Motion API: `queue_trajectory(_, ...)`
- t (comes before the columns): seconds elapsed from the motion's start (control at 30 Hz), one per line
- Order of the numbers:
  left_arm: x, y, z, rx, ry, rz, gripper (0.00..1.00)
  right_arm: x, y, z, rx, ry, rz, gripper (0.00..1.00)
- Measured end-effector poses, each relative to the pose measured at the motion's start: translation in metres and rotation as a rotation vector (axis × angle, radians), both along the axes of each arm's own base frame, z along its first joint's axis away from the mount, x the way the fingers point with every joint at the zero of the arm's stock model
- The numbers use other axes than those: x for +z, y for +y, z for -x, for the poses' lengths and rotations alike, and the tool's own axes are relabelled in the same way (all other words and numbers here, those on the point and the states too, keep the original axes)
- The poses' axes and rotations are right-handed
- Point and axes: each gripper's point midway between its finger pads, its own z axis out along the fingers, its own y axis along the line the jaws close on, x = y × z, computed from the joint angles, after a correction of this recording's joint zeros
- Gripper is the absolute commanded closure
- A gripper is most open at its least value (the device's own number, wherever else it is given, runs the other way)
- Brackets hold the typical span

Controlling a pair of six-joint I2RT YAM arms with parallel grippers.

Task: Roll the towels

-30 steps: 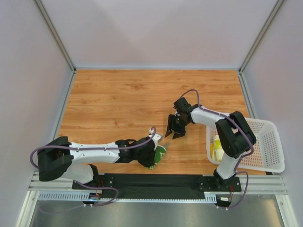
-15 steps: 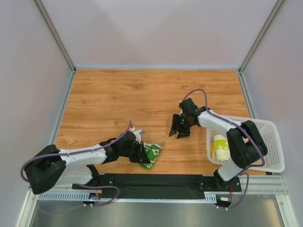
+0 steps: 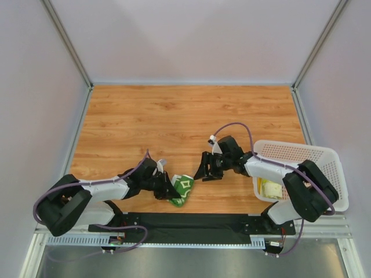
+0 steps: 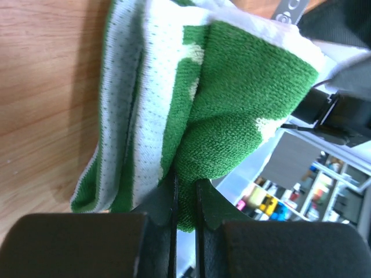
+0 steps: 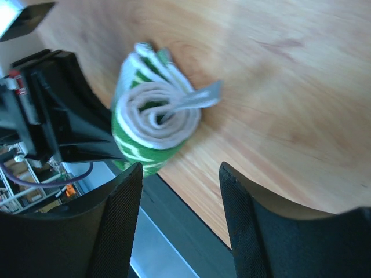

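The dark green towel [image 3: 182, 189] was seen rolled into a spiral at the near edge of the wooden table [image 3: 145, 127], just beside the black base rail [image 3: 220, 220]. Its cloth was pinched by the left gripper [image 3: 168, 190], whose fingers [image 4: 156, 202] were closed almost together on it. The right gripper [image 3: 207, 173] was held near the roll, on its far right side, with the fingers [image 5: 116, 226] spread wide and nothing gripped between them. The pale yellow towel [image 3: 268, 188] was lodged in the white basket [image 3: 333, 174] at the table's right, well apart from the green one
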Motion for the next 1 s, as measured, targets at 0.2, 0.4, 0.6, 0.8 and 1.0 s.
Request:
queue_trajectory(0.2, -0.001, -0.001, 0.000, 0.005, 0.076, 0.038, 1.00, 0.013, 0.031, -0.002, 0.045, -0.079, -0.094, 0.43)
queue_trajectory(0.4, -0.001, 0.002, -0.001, 0.024, 0.118, 0.063, 1.00, -0.006, 0.044, -0.002, 0.050, -0.057, -0.094, 0.44)
queue_trajectory(0.6, -0.002, 0.008, -0.001, 0.037, 0.149, 0.077, 1.00, -0.009, 0.055, -0.001, 0.056, -0.061, -0.118, 0.44)
queue_trajectory(0.8, -0.003, 0.010, -0.001, 0.038, 0.187, 0.096, 1.00, -0.011, 0.060, 0.003, 0.055, -0.059, -0.143, 0.35)
queue_trajectory(1.0, -0.005, 0.011, -0.001, 0.031, 0.208, 0.121, 1.00, -0.016, 0.052, 0.009, 0.041, -0.049, -0.106, 0.30)
